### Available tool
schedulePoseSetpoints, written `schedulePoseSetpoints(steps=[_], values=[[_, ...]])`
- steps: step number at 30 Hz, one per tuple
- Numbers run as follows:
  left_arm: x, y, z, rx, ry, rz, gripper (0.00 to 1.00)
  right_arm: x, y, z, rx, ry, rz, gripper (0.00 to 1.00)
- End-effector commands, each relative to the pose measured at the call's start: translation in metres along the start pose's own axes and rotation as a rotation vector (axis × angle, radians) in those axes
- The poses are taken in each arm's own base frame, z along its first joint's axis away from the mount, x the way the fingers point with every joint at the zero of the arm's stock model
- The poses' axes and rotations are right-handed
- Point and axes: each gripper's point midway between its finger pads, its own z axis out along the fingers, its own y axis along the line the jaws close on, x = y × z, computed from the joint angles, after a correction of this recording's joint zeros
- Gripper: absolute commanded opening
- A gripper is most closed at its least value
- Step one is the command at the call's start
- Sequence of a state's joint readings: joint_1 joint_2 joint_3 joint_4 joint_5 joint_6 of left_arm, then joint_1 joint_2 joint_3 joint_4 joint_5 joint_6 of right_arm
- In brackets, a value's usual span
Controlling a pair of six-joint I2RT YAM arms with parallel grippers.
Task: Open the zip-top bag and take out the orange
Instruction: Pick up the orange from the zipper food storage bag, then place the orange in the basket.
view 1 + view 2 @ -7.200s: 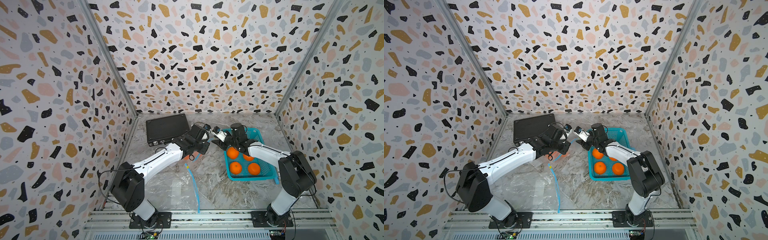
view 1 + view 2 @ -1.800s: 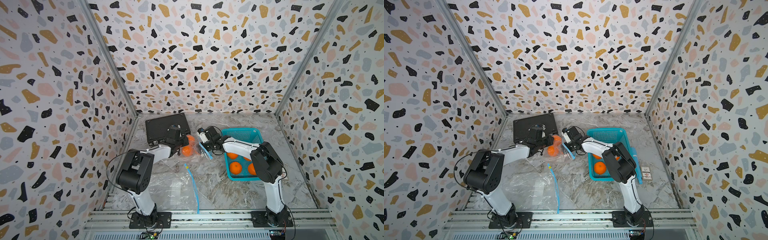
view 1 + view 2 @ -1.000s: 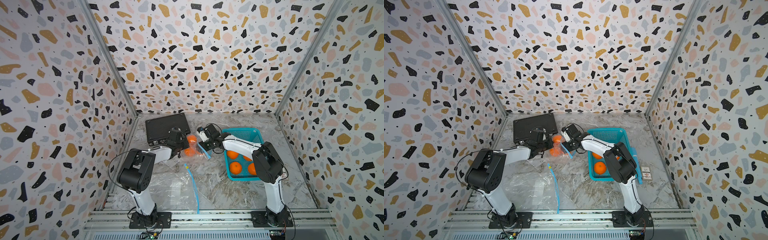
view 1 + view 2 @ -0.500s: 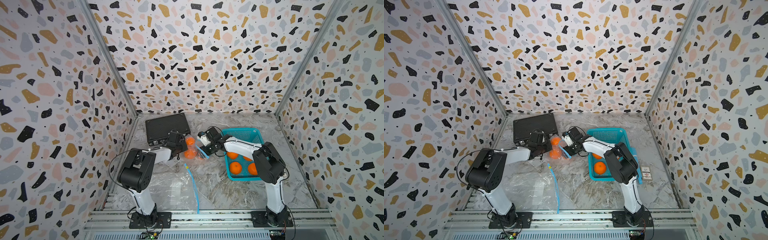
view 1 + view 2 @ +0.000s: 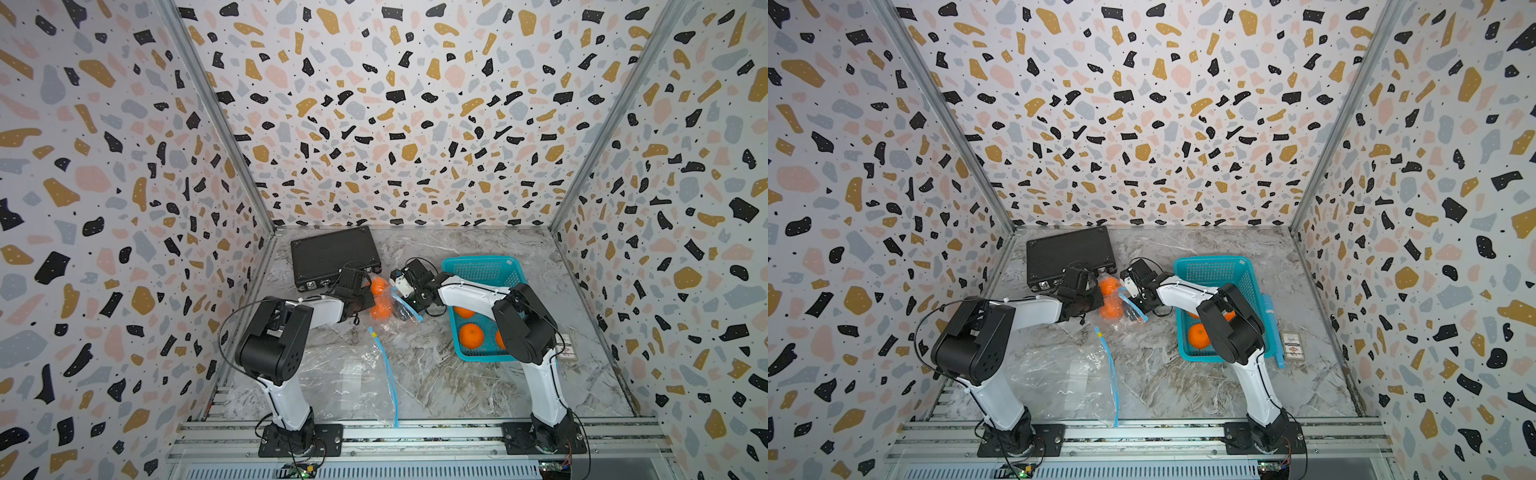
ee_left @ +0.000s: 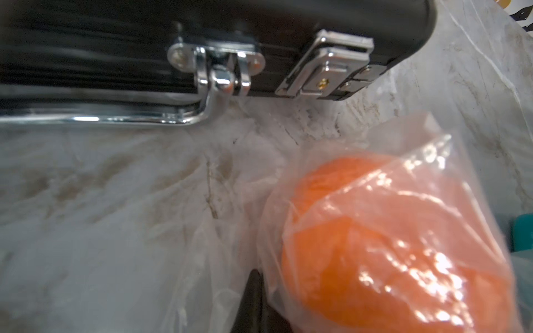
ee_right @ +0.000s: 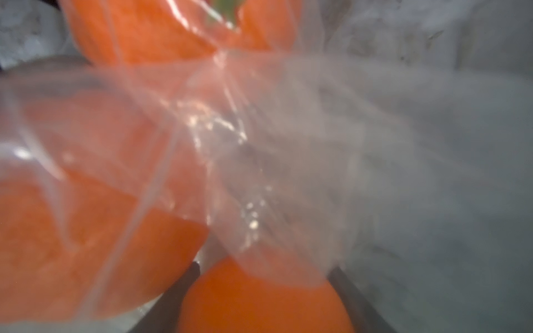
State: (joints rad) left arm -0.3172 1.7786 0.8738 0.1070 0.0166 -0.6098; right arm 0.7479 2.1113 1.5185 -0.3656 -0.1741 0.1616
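1. Far left: a black case (image 5: 334, 257) lies flat on the desk (image 5: 436, 374). Its chrome latch (image 6: 326, 72) carries no legible mark.

2. Left pincer (image 5: 366, 298): clenched, just in front of the case. Bag film bunches at its fingertip (image 6: 252, 289). I judge that it pinches the wall of the zip-top bag (image 5: 390, 307) and anchors it.

3. The bag lies between the two arms and holds at least two fruits. Its blue zip strip (image 5: 407, 309) runs slantwise along the side facing the right arm. The bag's axis, from held wall to mouth, therefore runs left to right, from one pincer to the other. No print is visible on the film.

4. Right pincer (image 5: 399, 296): at the bag's mouth, its fingers (image 7: 178, 291) standing either side of an orange (image 7: 259, 305). The fruit fills the gap and appears to touch both fingers, so I judge it grasped. Film veils its upper part, and the wrist view is blurred.

5. Governing relation: the right arm is the nearer one and already has the orange. The exit lies rightward along the bag's axis, away from the left pincer and toward the teal basket (image 5: 482, 266), which holds more oranges. The film may drag along with the fruit.

6. Far right: a small card (image 5: 1292, 345) lies beside the basket. Its lettering is too small to read.
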Motion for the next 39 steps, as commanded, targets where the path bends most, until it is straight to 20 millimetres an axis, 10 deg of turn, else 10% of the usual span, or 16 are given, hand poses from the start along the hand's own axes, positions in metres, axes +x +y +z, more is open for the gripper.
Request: schedulePoseSetpoints(steps=[1,18,27,32,39], values=[[0.017,0.017,0.001,-0.073,0.052,0.013,0.00,-0.020,0.008,-0.049,-0.026,-0.106,0.026,0.66],[0.013,0.023,-0.003,-0.092,0.047,0.009,0.00,-0.044,-0.015,-0.164,-0.024,-0.387,0.122,0.60],[0.012,-0.015,-0.014,0.043,0.041,0.019,0.00,0.017,-0.138,-0.217,0.354,-0.316,0.405,0.58],[0.016,-0.030,-0.011,0.092,0.062,0.026,0.00,0.039,-0.198,-0.205,0.432,-0.268,0.532,0.56],[0.021,-0.037,-0.014,0.125,0.064,0.022,0.01,0.019,-0.204,-0.148,0.297,-0.218,0.508,0.58]])
